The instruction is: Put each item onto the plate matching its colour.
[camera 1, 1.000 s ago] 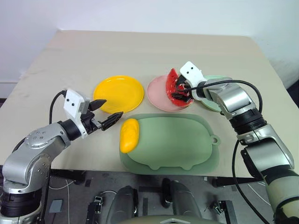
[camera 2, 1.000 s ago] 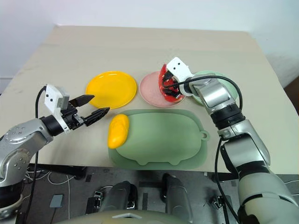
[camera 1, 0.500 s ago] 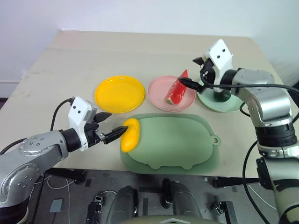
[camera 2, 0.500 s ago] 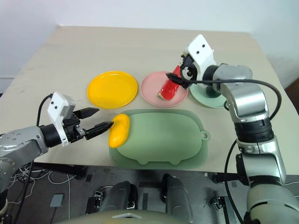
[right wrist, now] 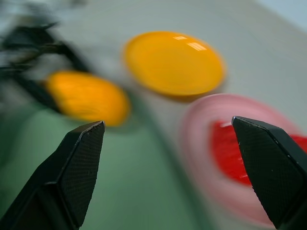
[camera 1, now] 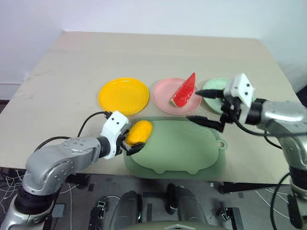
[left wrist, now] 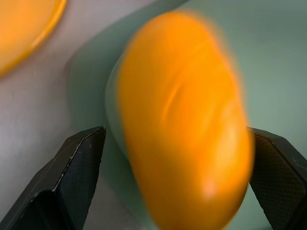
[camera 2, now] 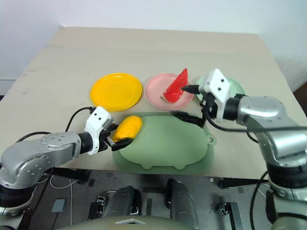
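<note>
Left gripper [camera 1: 132,142] sat at the far-left corner of the pale-green pig-shaped board [camera 1: 182,148], fingers apart, one each side of the yellow mango [camera 1: 137,132]. Left wrist view showed a gap between the left pad and the fruit, so not clamped. Mango lay tilted on the board, off the yellow plate [camera 1: 123,96] just beyond it. Right gripper [camera 1: 204,106] hovered above the board's far-right edge, fingers wide apart, holding nothing. Watermelon wedge [camera 1: 185,90] stood point-up on the pink plate [camera 1: 162,92]. Mint-green plate [camera 1: 213,87] was partly hidden behind the right gripper; couldn't tell what's on it. All on the beige counter [camera 1: 72,67].
</note>
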